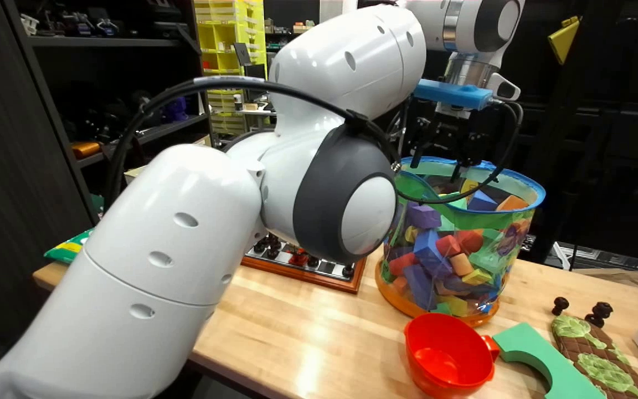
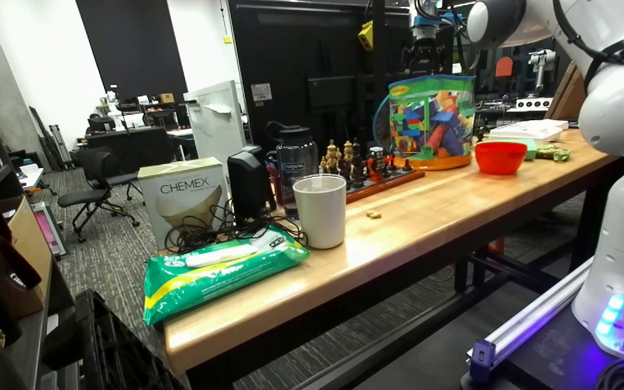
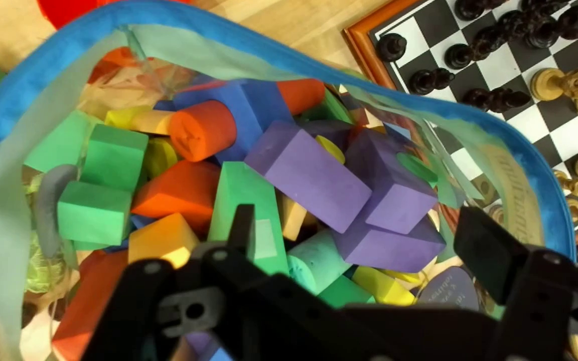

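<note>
My gripper [image 3: 359, 233] stands open over the mouth of a clear bag with a blue rim [image 1: 535, 194], nothing between its fingers. Foam blocks in many colours fill the bag. Below the jaws, in the wrist view, lie a purple block [image 3: 311, 175], a pale green cylinder [image 3: 319, 260] and a yellow block [image 3: 384, 286]. A long green block [image 3: 241, 200] shows behind the left finger. Further left are an orange block [image 3: 163, 238] and a red cylinder [image 3: 202, 130]. In an exterior view the gripper [image 1: 435, 166] is near rim height; whether a fingertip dips inside, I cannot tell.
A red cup [image 1: 449, 354] and a green arch block [image 1: 546, 360] lie in front of the bag, beside a quilted mat [image 1: 598, 354]. A chessboard [image 2: 382, 181] with pieces adjoins the bag. Further along stand a white mug [image 2: 320, 211] and a dark bottle [image 2: 297, 157].
</note>
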Controlling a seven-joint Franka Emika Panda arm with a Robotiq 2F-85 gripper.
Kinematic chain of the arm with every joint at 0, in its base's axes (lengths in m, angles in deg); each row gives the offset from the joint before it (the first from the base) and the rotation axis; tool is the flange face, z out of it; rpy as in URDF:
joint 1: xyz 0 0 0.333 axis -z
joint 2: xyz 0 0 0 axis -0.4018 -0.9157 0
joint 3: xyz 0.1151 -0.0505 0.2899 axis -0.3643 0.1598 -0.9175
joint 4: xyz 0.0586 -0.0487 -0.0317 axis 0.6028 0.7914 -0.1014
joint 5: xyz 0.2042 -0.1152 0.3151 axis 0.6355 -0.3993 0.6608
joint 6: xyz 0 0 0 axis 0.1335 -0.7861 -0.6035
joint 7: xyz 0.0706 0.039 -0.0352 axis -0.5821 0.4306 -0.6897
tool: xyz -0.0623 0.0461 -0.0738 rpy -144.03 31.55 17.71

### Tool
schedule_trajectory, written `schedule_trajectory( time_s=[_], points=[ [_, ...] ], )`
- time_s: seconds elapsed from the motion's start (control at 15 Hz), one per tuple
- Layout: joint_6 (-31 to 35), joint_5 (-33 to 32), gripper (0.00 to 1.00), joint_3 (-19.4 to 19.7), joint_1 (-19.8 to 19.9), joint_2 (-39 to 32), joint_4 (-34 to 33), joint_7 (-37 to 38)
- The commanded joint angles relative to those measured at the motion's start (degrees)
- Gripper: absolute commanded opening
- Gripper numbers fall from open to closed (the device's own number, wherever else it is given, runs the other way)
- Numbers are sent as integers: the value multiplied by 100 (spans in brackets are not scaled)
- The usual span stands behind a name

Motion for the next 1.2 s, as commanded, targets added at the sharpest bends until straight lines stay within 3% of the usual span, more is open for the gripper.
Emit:
schedule_trajectory(
  time_s=[0.0, 0.47, 0.53, 1.13],
  points=[
    [-77, 0, 100, -4, -19, -154, -236, 118],
    [-179, 29, 100, -7, 30, -410, -242, 222],
    [-360, -54, 100, -166, 122, -638, -610, 291],
    [-721, -117, 100, -270, 217, -996, -1194, 776]
  ],
)
